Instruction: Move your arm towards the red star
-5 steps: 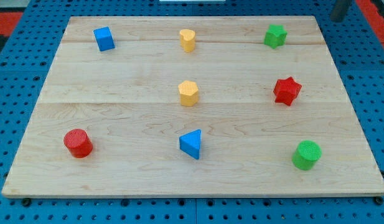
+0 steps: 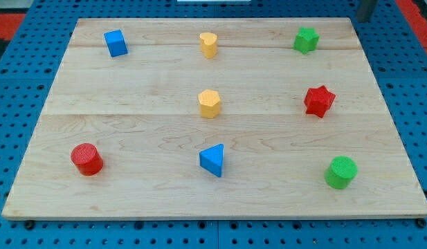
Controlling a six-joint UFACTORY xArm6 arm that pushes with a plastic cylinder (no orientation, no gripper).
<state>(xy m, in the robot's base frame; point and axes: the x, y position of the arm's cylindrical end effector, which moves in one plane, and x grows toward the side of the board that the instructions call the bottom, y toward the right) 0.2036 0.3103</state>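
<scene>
The red star lies on the wooden board at the view's right, in the middle row. My dark rod enters at the view's top right corner. My tip is just past the board's top right corner, above and to the right of the red star, and touches no block. The green star lies between them, to the left of my tip.
A blue cube and a yellow block lie in the top row. A yellow hexagon is at the centre. A red cylinder, a blue triangle and a green cylinder lie in the bottom row.
My rod has shifted a little to the view's left along the top edge. No block has moved.
</scene>
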